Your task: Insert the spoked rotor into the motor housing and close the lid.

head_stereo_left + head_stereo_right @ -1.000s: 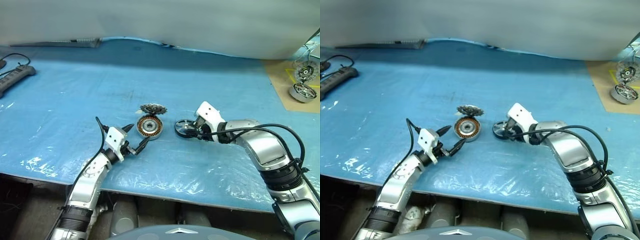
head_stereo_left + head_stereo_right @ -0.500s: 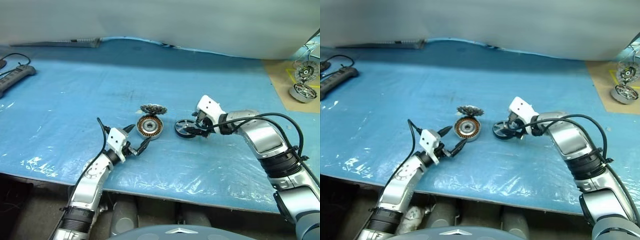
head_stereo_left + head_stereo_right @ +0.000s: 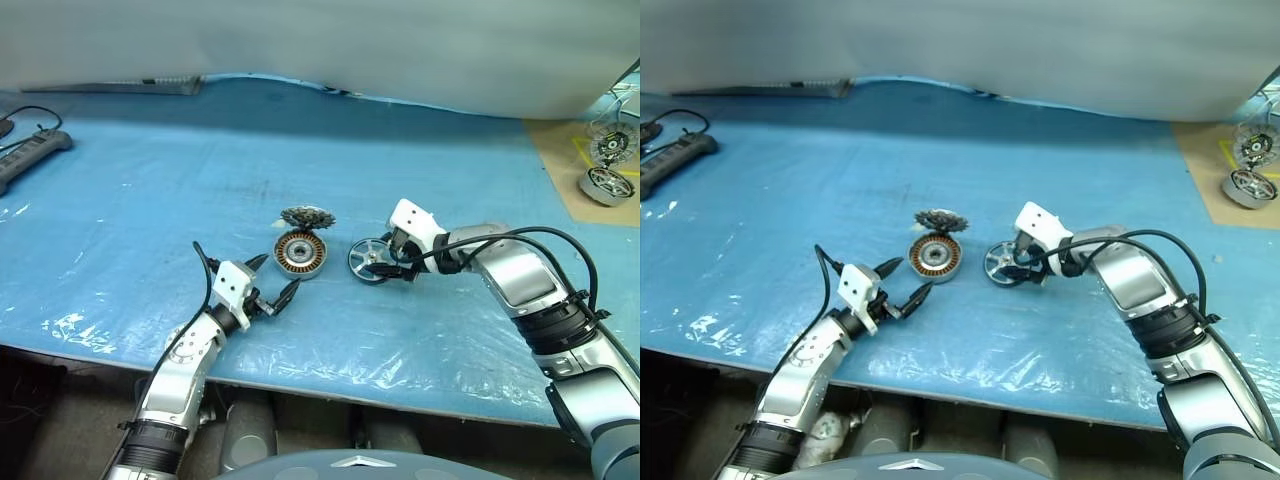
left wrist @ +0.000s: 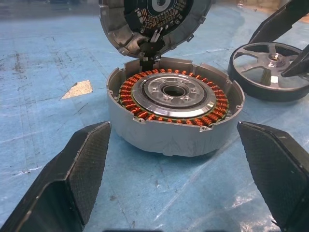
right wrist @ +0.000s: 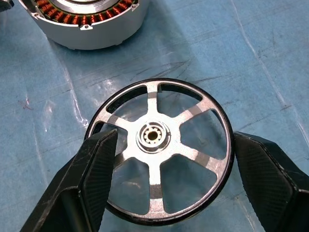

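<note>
Rotor pickup: fingers around it, not squeezed yet

Step one of the job is what you're on: getting hold of the small black-rimmed wheel with shiny silver spokes, the spoked rotor (image 5: 158,151). It sits tipped up at an angle on the blue plastic-covered table (image 3: 150,200), just to the right of the round grey motor housing (image 3: 299,253) with its ring of copper-orange windings, close by but not touching as far as I can see. The housing's toothed grey metal lid (image 4: 153,23) stands propped up at the far rim of the housing, so the bore is wide open and nothing's been inserted yet.

Your right gripper (image 3: 383,270) is angled down over the rotor with its jaws spread; in the right wrist view one finger sits over the rim on one side and the other just outside the rim on the opposite side. I can't see a firm pinch, so I'd call it unheld for now. Next move, I reckon: close squarely on the rim, lift without tipping it, carry it over the housing and line the hub up with the dark centre hole. A thin slick rim like that could pop out of a crooked squeeze.

Your left gripper (image 3: 270,287) hovers low and roughly level on the near side of the housing, jaws wide apart, holding nothing, pointing at its wall. It looks well placed to steady the housing or flip the lid down later.
</note>
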